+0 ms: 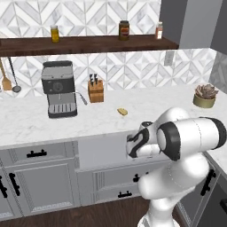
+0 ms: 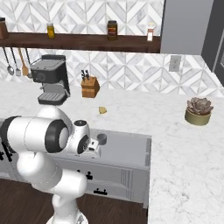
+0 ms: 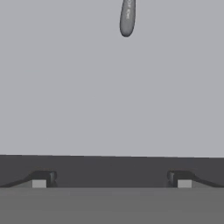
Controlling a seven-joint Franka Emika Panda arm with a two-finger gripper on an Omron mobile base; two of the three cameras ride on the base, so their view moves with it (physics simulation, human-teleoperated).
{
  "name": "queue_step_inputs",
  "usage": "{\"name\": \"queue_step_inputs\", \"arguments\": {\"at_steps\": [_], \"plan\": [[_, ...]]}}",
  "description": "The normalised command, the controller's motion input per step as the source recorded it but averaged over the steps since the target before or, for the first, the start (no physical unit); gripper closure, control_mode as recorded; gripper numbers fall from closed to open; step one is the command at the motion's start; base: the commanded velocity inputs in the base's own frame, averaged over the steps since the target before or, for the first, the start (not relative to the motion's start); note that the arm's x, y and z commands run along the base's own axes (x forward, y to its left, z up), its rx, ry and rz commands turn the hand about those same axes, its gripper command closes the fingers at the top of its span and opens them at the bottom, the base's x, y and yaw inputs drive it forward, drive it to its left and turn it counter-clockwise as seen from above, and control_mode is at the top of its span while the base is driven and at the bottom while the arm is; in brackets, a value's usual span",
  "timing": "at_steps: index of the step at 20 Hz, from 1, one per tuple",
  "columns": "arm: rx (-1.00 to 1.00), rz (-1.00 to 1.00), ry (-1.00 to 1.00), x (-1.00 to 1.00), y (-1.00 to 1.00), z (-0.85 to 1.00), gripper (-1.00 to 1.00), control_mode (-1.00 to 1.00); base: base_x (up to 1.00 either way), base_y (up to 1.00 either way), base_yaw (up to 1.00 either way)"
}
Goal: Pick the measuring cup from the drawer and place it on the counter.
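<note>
The drawer (image 2: 127,152) stands pulled out below the counter (image 2: 170,135), its pale grey inside bare apart from the measuring cup (image 2: 102,139), a tiny grey cup near the back wall. My gripper (image 2: 92,152) hangs over the drawer's middle, just in front of the cup and apart from it. In the hand view the gripper (image 3: 112,181) is open with nothing between its fingertips (image 3: 43,179), and the cup's stub handle (image 3: 127,17) shows at the top edge over the drawer floor (image 3: 109,96). In the left base view my forearm covers the drawer's (image 1: 102,150) right part.
A yellowish-tan lump (image 1: 122,111) lies on the counter (image 1: 97,119) behind the drawer. A coffee machine (image 1: 59,88) and a knife block (image 1: 95,91) stand at the back. A potted succulent (image 2: 198,111) sits to the right. A dark wall shelf (image 1: 88,44) carries jars.
</note>
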Motion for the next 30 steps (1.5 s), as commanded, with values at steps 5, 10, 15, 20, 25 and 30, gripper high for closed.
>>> {"name": "queue_step_inputs", "arguments": {"at_steps": [5,10,15,20,25,30], "plan": [[0.0,0.0,0.1,-0.7,-0.03,-0.02,-1.0,-1.0,0.0,0.0,0.0],[0.0,0.0,0.07,-0.97,-0.13,0.0,-1.0,-1.0,0.0,0.0,0.0],[0.0,0.0,0.17,-0.88,-0.17,0.0,-1.0,-1.0,0.0,0.0,0.0],[0.0,0.0,0.11,-0.47,-0.06,0.09,-1.0,-1.0,0.0,0.0,0.0],[0.12,0.0,-0.08,-0.02,-0.08,1.0,-1.0,-1.0,0.0,0.0,0.0],[0.1,0.0,-0.25,0.54,0.02,0.43,-1.0,-1.0,0.0,0.0,0.0]]}}
